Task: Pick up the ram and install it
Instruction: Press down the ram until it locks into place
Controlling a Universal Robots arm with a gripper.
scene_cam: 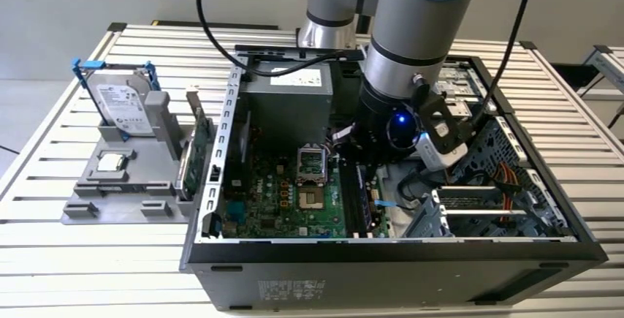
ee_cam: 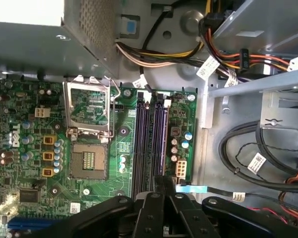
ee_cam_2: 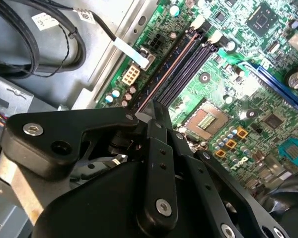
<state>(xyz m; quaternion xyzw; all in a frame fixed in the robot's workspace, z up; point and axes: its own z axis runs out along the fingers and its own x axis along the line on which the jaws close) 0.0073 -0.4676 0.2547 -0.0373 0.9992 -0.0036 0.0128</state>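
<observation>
Pincer [ee_cam_2: 156, 111] hides slot ends [ee_cam: 149, 171] (fingers pressed together) inside case [scene_cam: 390, 248].

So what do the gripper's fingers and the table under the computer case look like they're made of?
The gripper has fingers that look like matte black metal or hard plastic: flat bars joined by shiny silver screws. Which of the two, I can't tell. The table looks like pale bare metal, probably aluminium, built of parallel ribbed slats with a dull sheen. The computer case standing on it looks like dark painted sheet metal.

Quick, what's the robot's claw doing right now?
Gripper: fingers shut together, low over the memory slots on the motherboard; whether it holds the ram cannot be told.
</observation>
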